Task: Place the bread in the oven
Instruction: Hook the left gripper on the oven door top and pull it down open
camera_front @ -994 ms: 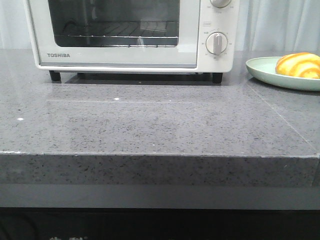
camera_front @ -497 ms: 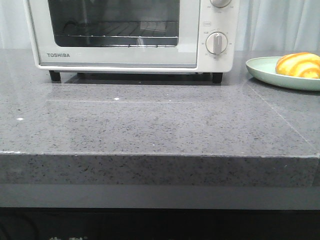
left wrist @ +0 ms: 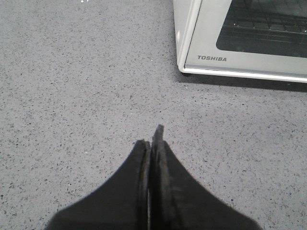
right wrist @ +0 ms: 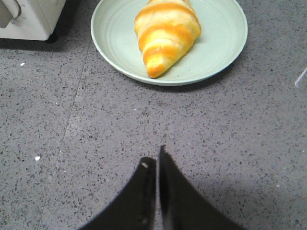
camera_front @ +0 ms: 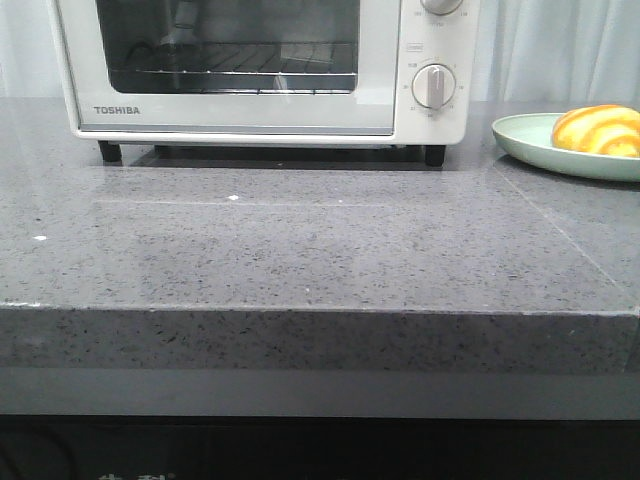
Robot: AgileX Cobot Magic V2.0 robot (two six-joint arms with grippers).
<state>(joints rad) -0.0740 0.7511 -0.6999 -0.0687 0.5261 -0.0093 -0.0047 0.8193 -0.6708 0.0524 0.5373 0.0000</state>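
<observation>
The white TOSHIBA oven (camera_front: pixel 250 70) stands at the back of the grey counter with its glass door shut; its lower corner also shows in the left wrist view (left wrist: pixel 240 43). The golden striped bread (camera_front: pixel 598 130) lies on a pale green plate (camera_front: pixel 525 140) at the right. In the right wrist view the bread (right wrist: pixel 165 33) lies on the plate (right wrist: pixel 216 52) ahead of my right gripper (right wrist: pixel 157 158), which is shut and empty over bare counter. My left gripper (left wrist: pixel 152 139) is shut and empty, short of the oven's front corner. Neither gripper shows in the front view.
The grey speckled counter (camera_front: pixel 320 250) has its front edge near the camera. A seam (camera_front: pixel 560 240) runs through the counter right of the oven. White curtains (camera_front: pixel 560 50) hang behind. The oven's dials (camera_front: pixel 434 86) are on its right side.
</observation>
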